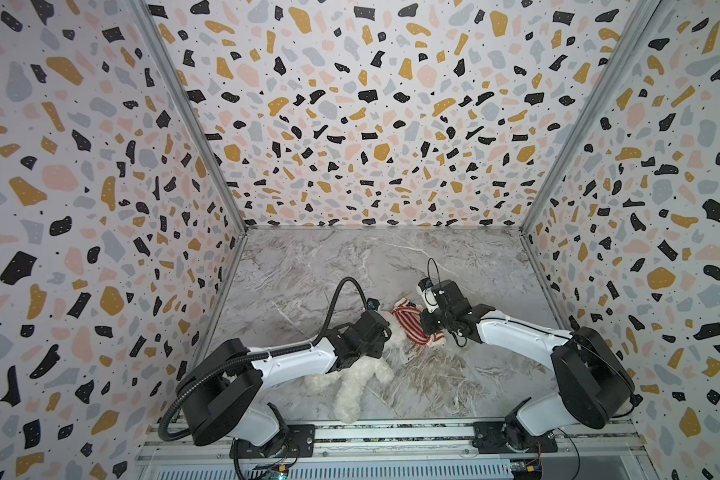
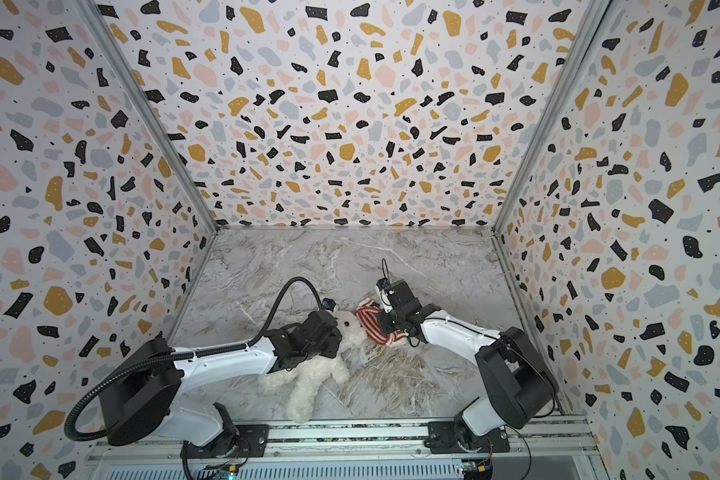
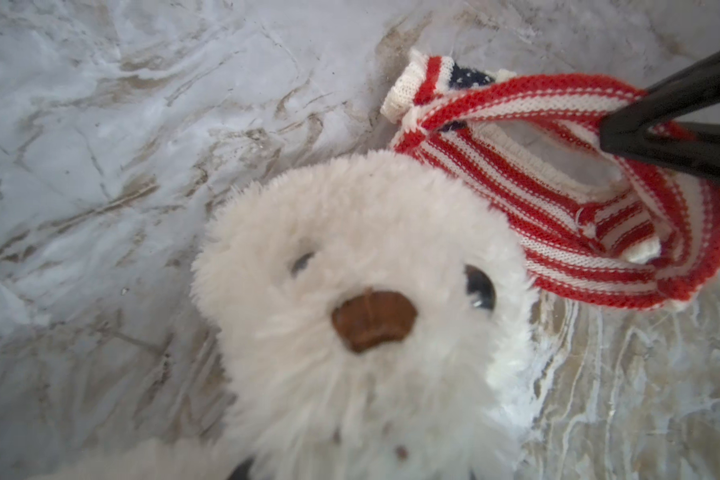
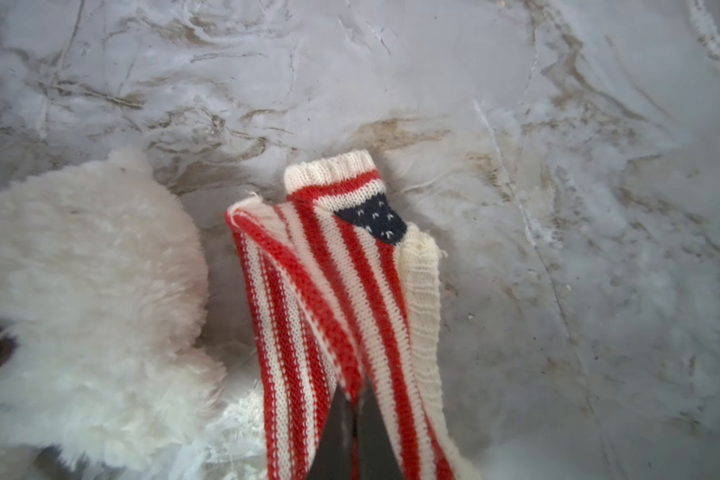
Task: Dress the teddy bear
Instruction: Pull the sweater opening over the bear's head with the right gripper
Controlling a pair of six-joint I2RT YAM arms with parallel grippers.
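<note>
The teddy bear (image 1: 362,374) (image 2: 308,378) lies on its back on the marble, head toward the back. My left gripper (image 1: 385,332) (image 2: 341,332) is down at its neck. In the left wrist view the bear's face (image 3: 350,249) fills the middle of the frame and fur buries the jaws, so their gap does not show. The red-and-white striped top (image 1: 408,322) (image 2: 368,320) (image 3: 558,199) (image 4: 329,270) hangs right beside the bear's head. My right gripper (image 1: 427,332) (image 4: 352,395) is shut on the top's edge, holding it stretched up off the table. The bear's head (image 4: 80,249) sits next to the top.
The marble tabletop (image 1: 433,266) is boxed in by terrazzo-patterned walls (image 1: 100,208) on the left, back and right. An aluminium rail (image 1: 391,432) with both arm bases runs along the front edge. The left arm's black cable hose (image 1: 341,291) arcs above the bear.
</note>
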